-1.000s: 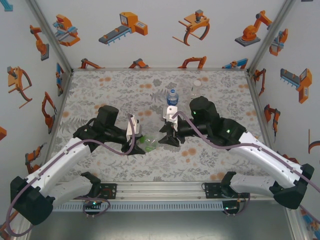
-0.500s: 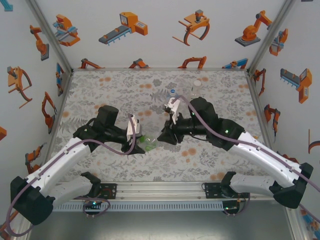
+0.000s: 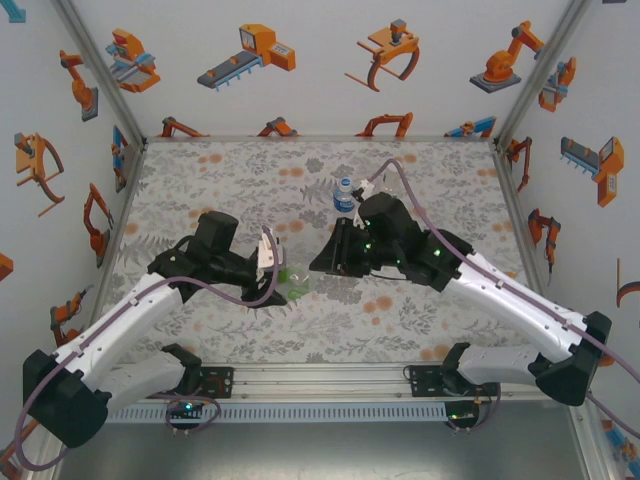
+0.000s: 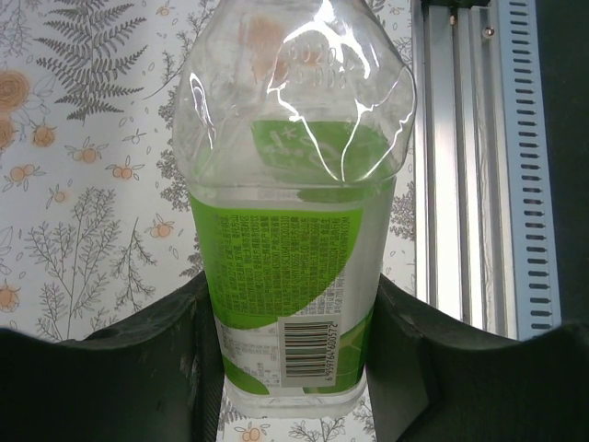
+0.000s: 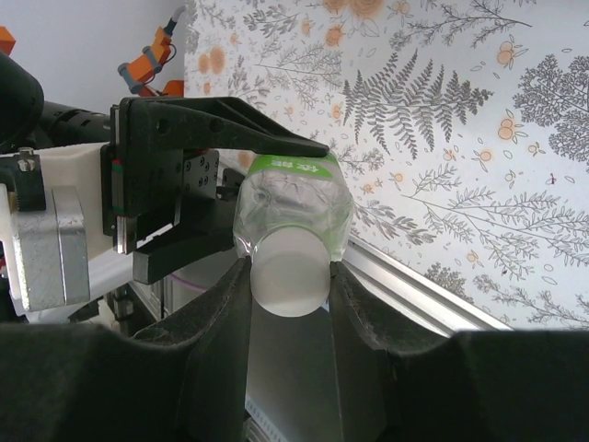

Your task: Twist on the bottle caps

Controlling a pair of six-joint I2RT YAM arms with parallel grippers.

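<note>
The green-labelled bottle (image 3: 298, 288) is held off the table, tipped toward the right arm, with my left gripper (image 3: 281, 284) shut on its body. In the left wrist view the label (image 4: 294, 276) sits squeezed between both black fingers (image 4: 175, 359). A white bottle cap (image 5: 290, 272) sits on this bottle's neck. My right gripper (image 5: 290, 281) is shut on the cap, one finger pressing each side. From above, the right gripper (image 3: 323, 262) meets the bottle's mouth end at mid-table. In the right wrist view the bottle's clear shoulder (image 5: 294, 203) and the left gripper (image 5: 184, 175) lie behind the cap.
A blue-labelled bottle (image 3: 344, 194) stands upright at the back middle, just behind my right wrist. The aluminium rail (image 3: 320, 378) runs along the near edge below the held bottle. Enclosure walls close the left, right and back.
My right gripper has turned at the bottle's mouth and closed on the white cap, and its wrist has swung toward the back. The left arm has held still with the bottle.
</note>
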